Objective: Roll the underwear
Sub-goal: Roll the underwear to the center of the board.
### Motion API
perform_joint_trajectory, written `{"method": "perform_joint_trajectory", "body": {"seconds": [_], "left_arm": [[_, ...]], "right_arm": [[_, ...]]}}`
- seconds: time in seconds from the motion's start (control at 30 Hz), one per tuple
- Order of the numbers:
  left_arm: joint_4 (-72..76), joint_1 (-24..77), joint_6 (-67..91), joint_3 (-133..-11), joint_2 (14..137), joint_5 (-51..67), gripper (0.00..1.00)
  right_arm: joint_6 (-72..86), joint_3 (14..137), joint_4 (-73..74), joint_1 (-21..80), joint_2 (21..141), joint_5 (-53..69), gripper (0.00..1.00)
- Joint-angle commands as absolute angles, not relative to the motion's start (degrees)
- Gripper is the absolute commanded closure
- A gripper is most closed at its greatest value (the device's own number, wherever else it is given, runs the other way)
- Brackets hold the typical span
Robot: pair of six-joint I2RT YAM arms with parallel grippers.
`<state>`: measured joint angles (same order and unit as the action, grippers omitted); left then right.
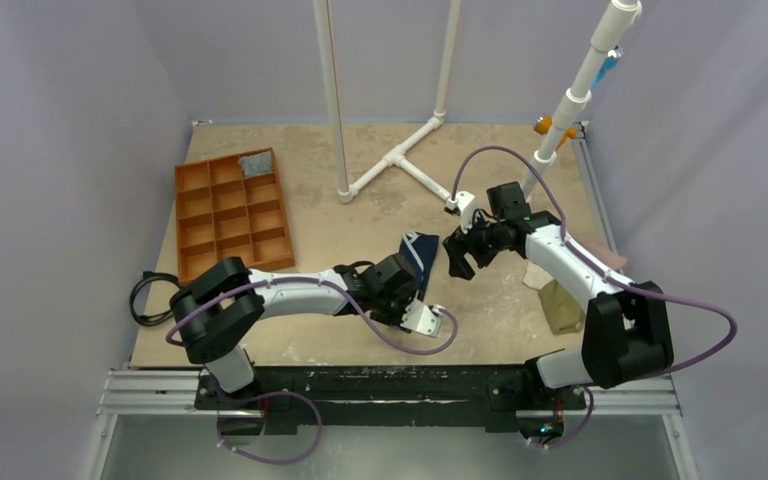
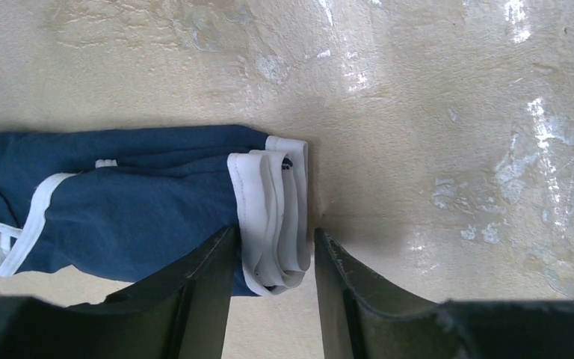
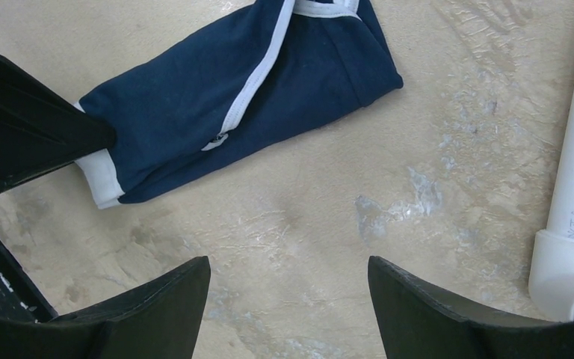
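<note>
Likely slip: left jaws straddle just the waistband (image 2: 273,217) of the underwear (image 2: 142,202), grip unclear; right jaws wide, empty.

Soft matt cloth underwear (image 2: 134,202); rough, patchily glossy table (image 2: 456,112), perhaps plywood.

Pale lilac walls (image 1: 50,120) on three sides. Tan scuffed table (image 1: 320,225), glare patches. White pipe frame (image 1: 332,110) stands at the back.

Top cam: L tool (image 1: 408,285) hides near end of underwear (image 1: 423,250); wrist cams crop its far end.
</note>
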<state>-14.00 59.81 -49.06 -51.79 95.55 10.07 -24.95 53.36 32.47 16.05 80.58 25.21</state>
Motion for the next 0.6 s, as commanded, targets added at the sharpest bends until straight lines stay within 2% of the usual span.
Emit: {"method": "perform_joint_trajectory", "body": {"seconds": [0.0, 0.2, 0.33, 0.57], "left_arm": [[-14.18, 60.05, -49.04, -52.48, 98.31, 9.89, 0.61], [-16.35, 60.12, -46.50, -52.71, 99.37, 10.54, 0.86], [-18.61, 60.07, -43.30, -54.05, 99.12, 12.84, 0.99], [-40.09, 58.32, -36.06, -66.01, 103.96, 26.74, 1.00]], "right_arm": [[-25.06, 55.72, 32.78, 15.25, 80.33, 27.06, 0.24], [-24.92, 55.63, 32.94, 15.11, 80.12, 27.23, 0.24], [-24.73, 56.35, 33.91, 15.02, 80.70, 28.15, 0.24], [-24.89, 58.57, 36.38, 13.33, 81.16, 30.92, 0.24]]}}
